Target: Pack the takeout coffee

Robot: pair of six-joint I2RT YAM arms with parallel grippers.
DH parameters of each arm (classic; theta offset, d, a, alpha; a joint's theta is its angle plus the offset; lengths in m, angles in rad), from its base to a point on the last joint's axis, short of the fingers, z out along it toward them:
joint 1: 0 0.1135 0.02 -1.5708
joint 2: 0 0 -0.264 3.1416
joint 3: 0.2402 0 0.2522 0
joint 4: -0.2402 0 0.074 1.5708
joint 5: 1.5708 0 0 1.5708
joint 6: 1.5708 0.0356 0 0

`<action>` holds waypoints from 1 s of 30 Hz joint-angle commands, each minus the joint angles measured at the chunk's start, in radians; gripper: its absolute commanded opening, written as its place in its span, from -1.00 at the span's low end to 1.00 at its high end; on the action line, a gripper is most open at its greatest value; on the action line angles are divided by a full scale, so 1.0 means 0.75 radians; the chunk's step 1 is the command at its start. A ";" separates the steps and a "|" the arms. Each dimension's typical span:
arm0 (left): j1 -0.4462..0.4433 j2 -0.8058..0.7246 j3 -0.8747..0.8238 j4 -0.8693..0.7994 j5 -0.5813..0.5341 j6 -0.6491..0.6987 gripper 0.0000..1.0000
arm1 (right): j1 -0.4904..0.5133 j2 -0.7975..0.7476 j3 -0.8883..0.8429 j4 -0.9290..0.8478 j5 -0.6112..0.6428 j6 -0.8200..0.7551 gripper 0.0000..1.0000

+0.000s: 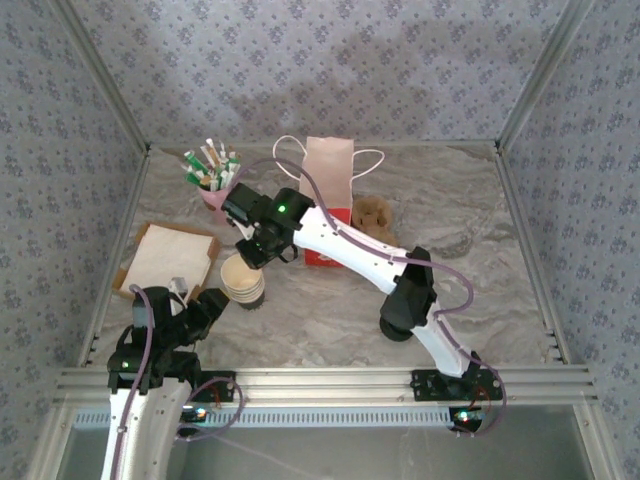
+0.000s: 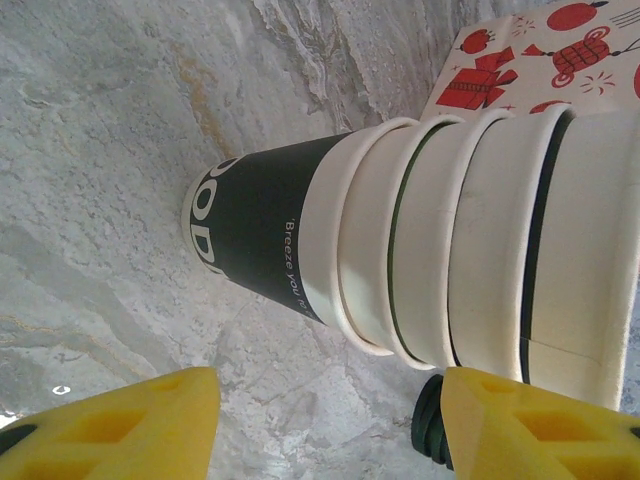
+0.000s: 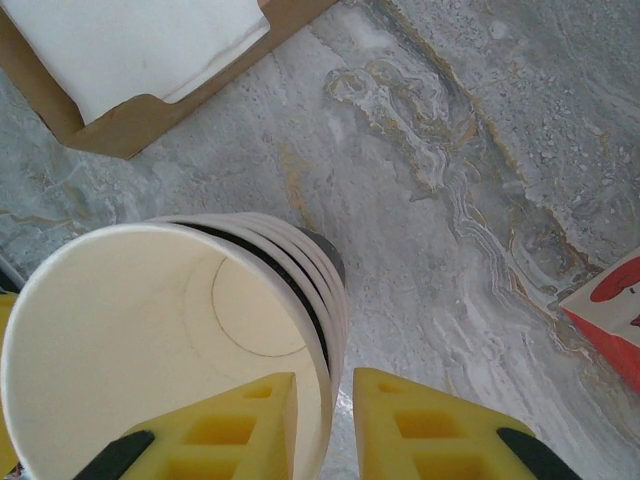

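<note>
Landmark: the red-and-white paper bag [image 1: 328, 195], upright toward the back of the marble counter [image 1: 330, 320], loop handles up. Your takeout coffee cup [image 3: 150, 330] is the top one of a nested stack of paper cups [image 1: 243, 285]. The stack stands on the counter left of the bag and nearer the arm bases, mouth up, pale inside showing. From the left wrist you see a dark band with white lettering [image 2: 260, 240] on the lowest cup. A dark ridged edge [image 2: 428, 435] sits at the stack's foot; you cannot tell what it is. Your right pincer [image 3: 322, 385] reaches in from the bag side and straddles the top cup's rim. One yellow finger [image 3: 225, 430] is inside the cup and the other outside, with the cup wall in the narrow gap between them. Whether the pads press the wall, you cannot tell. Your left pincer [image 2: 330, 425] sits low, further left of the bag than the stack and closer to the bases. Its jaws stand wide apart with nothing but counter between them, aimed at the stack and not touching it. A pink cup of green-and-white sachets [image 1: 212, 180] stands near the bag's left side, at the back. A cardboard tray [image 3: 140, 125] holding white napkins [image 1: 165, 255] lies well left of the bag, beyond the stack. A brown lumpy thing [image 1: 373, 215] sits just right of the bag's base.
</note>
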 commanded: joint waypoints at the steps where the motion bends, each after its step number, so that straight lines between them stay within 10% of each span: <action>1: 0.010 0.009 0.005 0.042 0.028 0.028 0.21 | 0.012 0.031 0.043 -0.043 -0.018 -0.009 -0.52; 30: 0.018 0.017 -0.003 0.078 0.043 0.026 0.21 | -0.027 -0.010 0.071 -0.031 -0.148 0.030 -1.00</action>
